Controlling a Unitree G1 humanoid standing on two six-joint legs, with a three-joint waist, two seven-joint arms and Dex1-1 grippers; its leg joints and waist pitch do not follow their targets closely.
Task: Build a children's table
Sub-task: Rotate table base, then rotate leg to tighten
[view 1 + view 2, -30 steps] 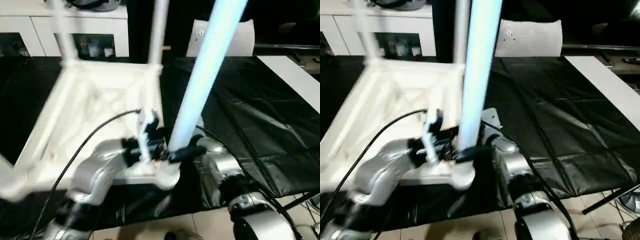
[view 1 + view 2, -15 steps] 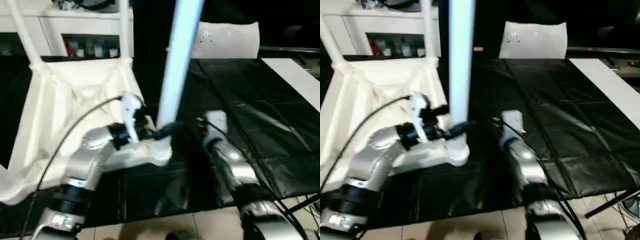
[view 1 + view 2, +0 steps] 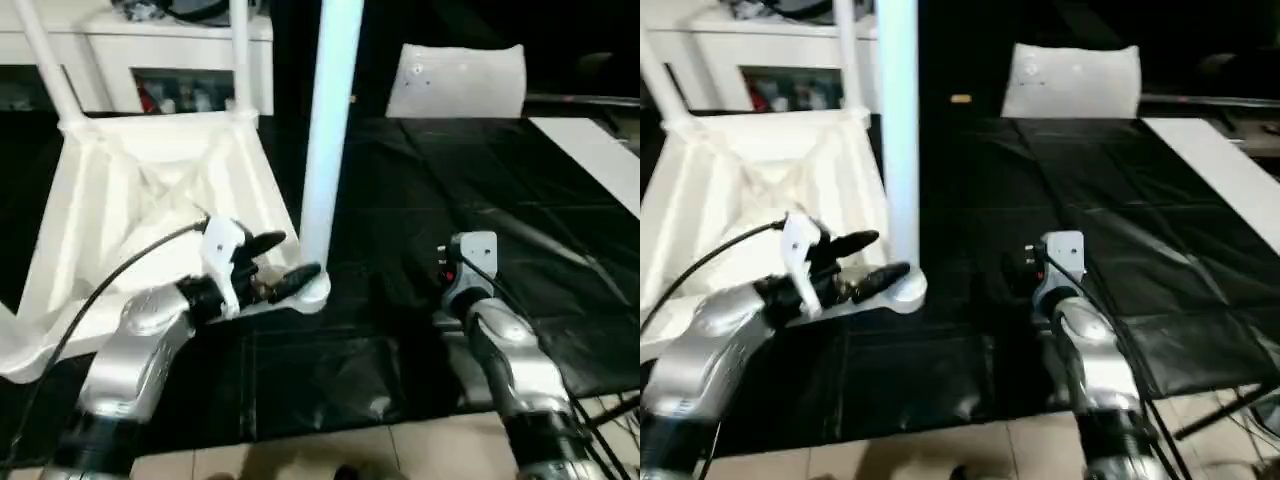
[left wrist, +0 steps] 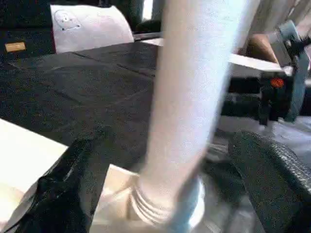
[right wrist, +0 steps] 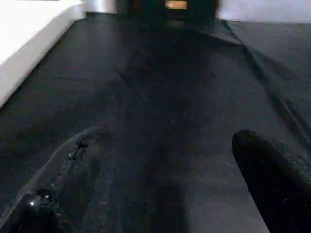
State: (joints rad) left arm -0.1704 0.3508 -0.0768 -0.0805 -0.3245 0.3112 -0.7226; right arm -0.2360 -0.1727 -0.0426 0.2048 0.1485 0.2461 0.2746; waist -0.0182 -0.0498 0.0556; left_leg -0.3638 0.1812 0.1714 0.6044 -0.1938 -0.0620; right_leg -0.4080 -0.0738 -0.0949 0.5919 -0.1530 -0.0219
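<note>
1. I see the tabletop [image 3: 150, 200] lying upside down on the black sheet [image 3: 480, 180], on my left side. Its ribbed underside faces up, and its near right corner reaches almost to the middle of the sheet.
2. To the right of this corner the black sheet is bare, so there is wide free room there. My right gripper [image 5: 165, 170] hangs over this bare part with its fingers [image 5: 63, 179] wide apart and nothing between them.
3. The near leg [image 3: 330, 130] stands upright in the near right corner socket [image 3: 312, 290]. Its long axis is vertical and it runs out of the top of the picture. Two more legs [image 3: 238, 50] stand at the far corners, also pointing up.
4. My left gripper [image 3: 285, 262] is at the foot of the near leg, fingers spread open on both sides of it. In the left wrist view there is a gap between the leg and each finger [image 4: 73, 179], so I do not grip it.
5. At the far edge stands a white panel [image 3: 455, 80], and a white board strip [image 3: 600, 160] lies along the right edge.
6. I cannot read any label or writing.
</note>
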